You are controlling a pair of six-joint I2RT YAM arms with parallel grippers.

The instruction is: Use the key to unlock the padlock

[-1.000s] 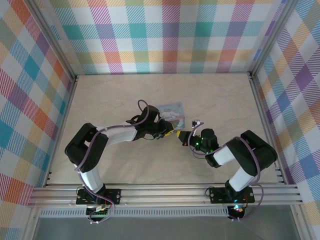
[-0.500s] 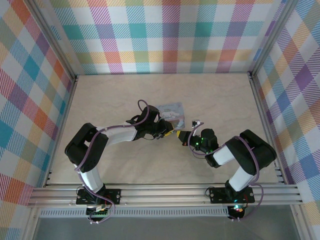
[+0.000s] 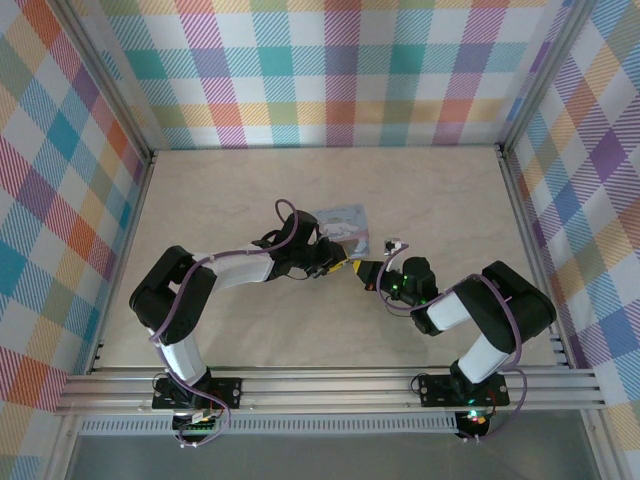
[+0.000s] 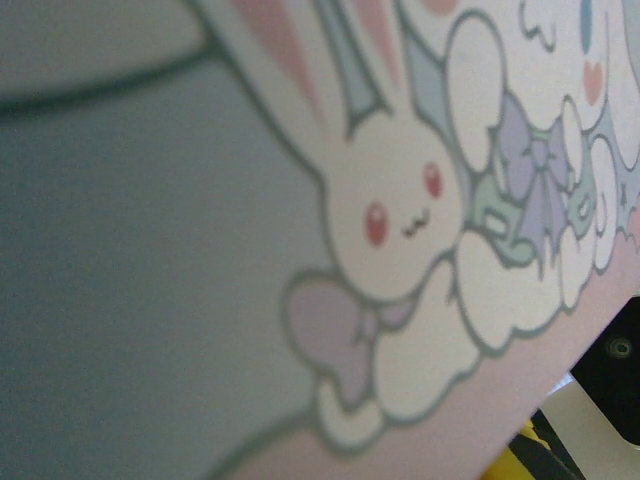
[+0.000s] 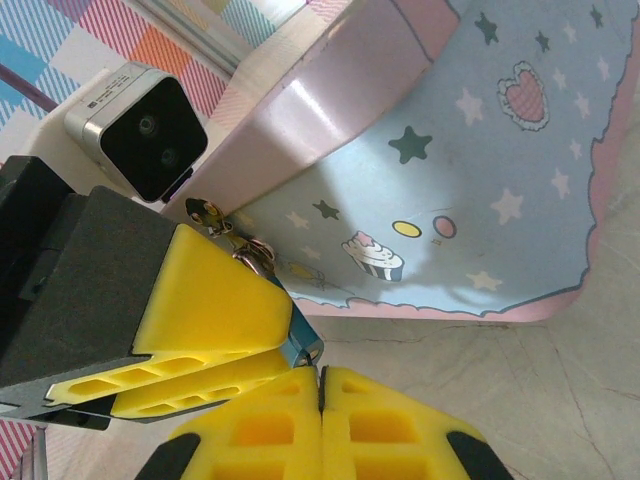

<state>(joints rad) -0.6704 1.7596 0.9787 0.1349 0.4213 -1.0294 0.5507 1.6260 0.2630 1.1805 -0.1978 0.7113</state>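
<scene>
Near the middle of the pale marbled desk [image 3: 230, 200], the two arms meet tip to tip just in front of the pale blue rectangular cartoon-printed tin [image 5: 480, 180]. In the right wrist view, the left hand [image 5: 278, 338] has its yellow foam fingers drawn close around the small blue-green metal padlock [image 5: 302, 346], which peeks out at their tips. Small metal rings [image 5: 212, 213] trail back along the upper finger. This grip seems meant to steady the padlock and turn its underside toward the other arm. The right hand [image 5: 320, 385] has its pads pressed flat together and its tips almost touch the padlock. The thin dark metal key is too small to make out, though it is presumably pinched at that seam. The next step is likely a fine alignment, where a slight tilt could make the key miss the keyhole.
</scene>
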